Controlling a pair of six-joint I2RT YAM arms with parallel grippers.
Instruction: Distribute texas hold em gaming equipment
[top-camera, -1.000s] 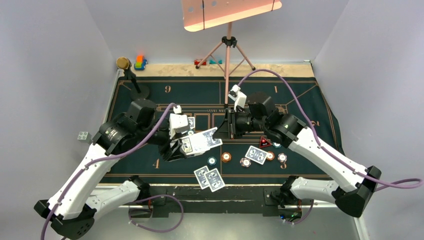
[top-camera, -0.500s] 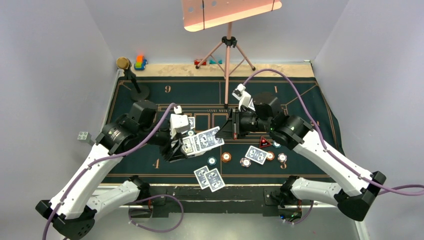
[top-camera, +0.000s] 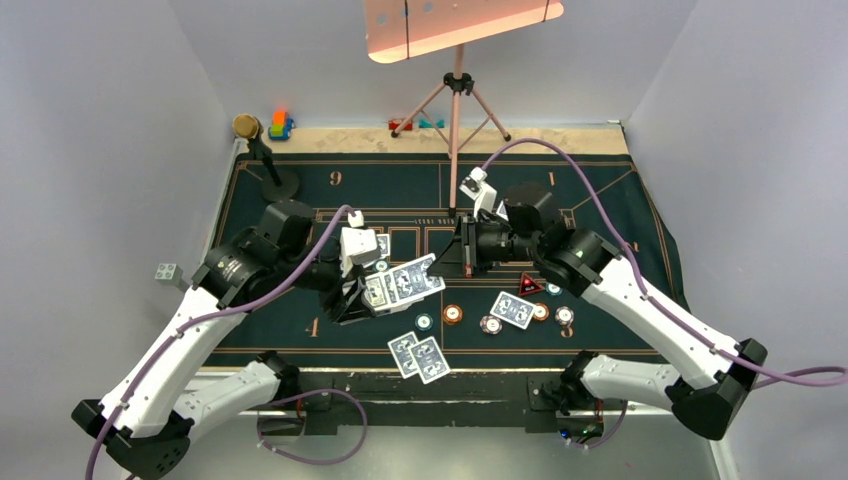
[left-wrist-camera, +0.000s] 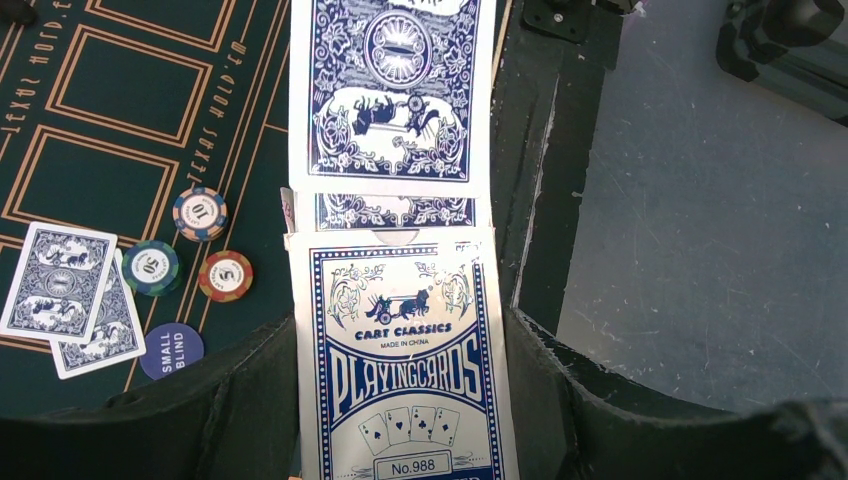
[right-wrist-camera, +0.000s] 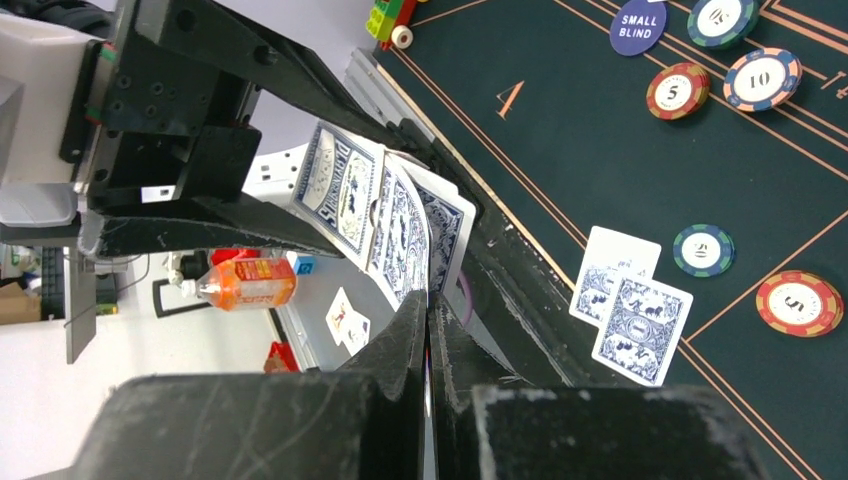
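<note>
Two robot arms meet above a green poker mat (top-camera: 300, 190), one holding a card box and the other pinching a card that sticks out of it.

The left fingers (left-wrist-camera: 235, 400) clamp the sides of the blue-and-white card box (left-wrist-camera: 400, 390), which is raised above the surface. A blue-backed card (left-wrist-camera: 392, 90) sticks well out of the box's mouth, with another card's edge showing beneath it. The right fingers (right-wrist-camera: 300, 420) are pressed together on that card's far end. Seen from above, two overlapping face-down cards (top-camera: 420, 356) lie near the box on the arm-base side. A teal chip (top-camera: 424, 322) and an orange chip (top-camera: 454, 314) sit between that pair and the box. To the box's right lie a pinkish-white chip (top-camera: 490, 324), two more overlapping face-down cards (top-camera: 512, 309), a dark blue "small blind" disc (left-wrist-camera: 171, 350) and a red-black triangular marker (top-camera: 530, 284).
</note>
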